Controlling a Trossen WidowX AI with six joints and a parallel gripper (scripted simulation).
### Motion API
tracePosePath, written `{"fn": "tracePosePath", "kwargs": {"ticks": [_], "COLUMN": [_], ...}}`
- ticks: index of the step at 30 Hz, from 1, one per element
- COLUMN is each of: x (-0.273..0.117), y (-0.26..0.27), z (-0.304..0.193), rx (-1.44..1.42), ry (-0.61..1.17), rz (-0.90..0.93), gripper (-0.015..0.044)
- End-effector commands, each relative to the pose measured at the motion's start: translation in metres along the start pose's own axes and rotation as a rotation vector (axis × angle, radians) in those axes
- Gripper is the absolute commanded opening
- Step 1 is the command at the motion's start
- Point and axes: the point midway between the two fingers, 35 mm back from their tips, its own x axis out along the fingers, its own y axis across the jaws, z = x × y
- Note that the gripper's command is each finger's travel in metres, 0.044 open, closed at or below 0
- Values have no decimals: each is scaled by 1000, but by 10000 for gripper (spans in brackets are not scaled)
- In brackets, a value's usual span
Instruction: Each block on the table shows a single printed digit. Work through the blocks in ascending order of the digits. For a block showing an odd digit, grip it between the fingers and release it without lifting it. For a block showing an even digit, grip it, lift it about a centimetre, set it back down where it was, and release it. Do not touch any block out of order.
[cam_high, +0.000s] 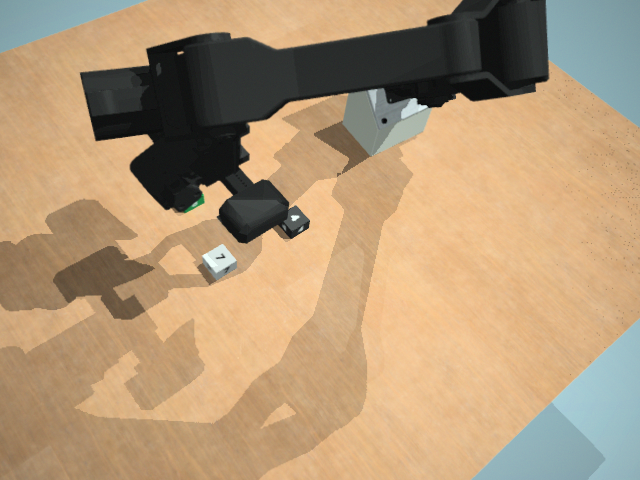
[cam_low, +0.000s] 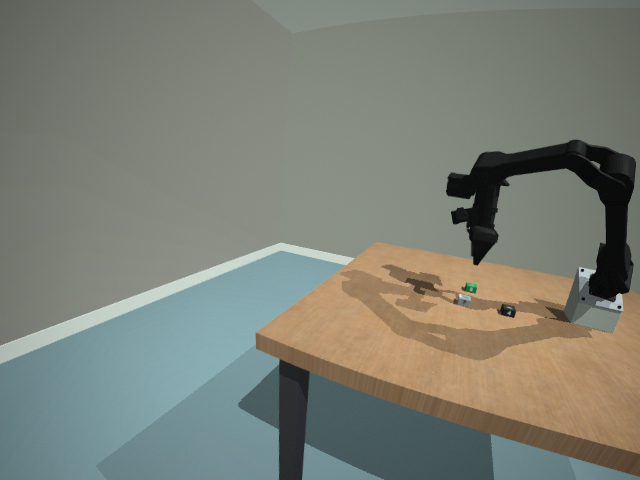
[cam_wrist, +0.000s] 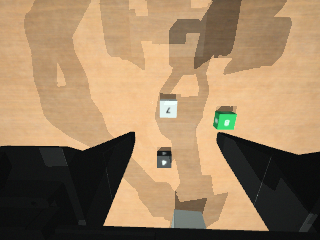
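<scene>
The black block (cam_high: 296, 223) (cam_low: 508, 311) (cam_wrist: 164, 159) shows a 4 and stands nearest the arm's base. The white block (cam_high: 219, 261) (cam_low: 463, 300) (cam_wrist: 168, 109) shows a 7. The green block (cam_high: 194, 205) (cam_low: 470, 287) (cam_wrist: 225, 121) shows what looks like an 8; in the top view a finger hides most of it. All three rest apart on the table (cam_high: 491, 232) (cam_low: 516, 372). My gripper (cam_high: 209, 223) (cam_low: 476, 262) (cam_wrist: 175, 136) is open and empty, high above the table. In the wrist view the black block appears between the fingers, but it lies far below them.
The arm's pale base (cam_high: 400, 126) (cam_low: 594, 314) (cam_wrist: 188, 219) stands on the table beyond the black block. The arm arches over the table from it and casts broad shadows around the blocks. The table's near edge (cam_low: 439, 395) shows in the exterior view.
</scene>
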Motion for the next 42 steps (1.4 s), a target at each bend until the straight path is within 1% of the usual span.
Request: {"fn": "tracePosePath", "kwargs": {"ticks": [1, 7, 9, 11, 14, 36, 38, 42], "x": [0, 0, 0, 0, 0, 0, -1, -5], "y": [0, -3, -30, -74, -102, -103, -96, -59], "z": [1, 1, -2, -11, -19, -20, -24, -53], "rx": [5, 5, 6, 6, 5, 5, 5, 7], "ry": [-1, -1, -1, -1, -1, -1, 0, 2], "rz": [5, 5, 0, -3, -1, 0, 0, 2], "gripper": [400, 400, 400, 400, 400, 400, 400, 400]}}
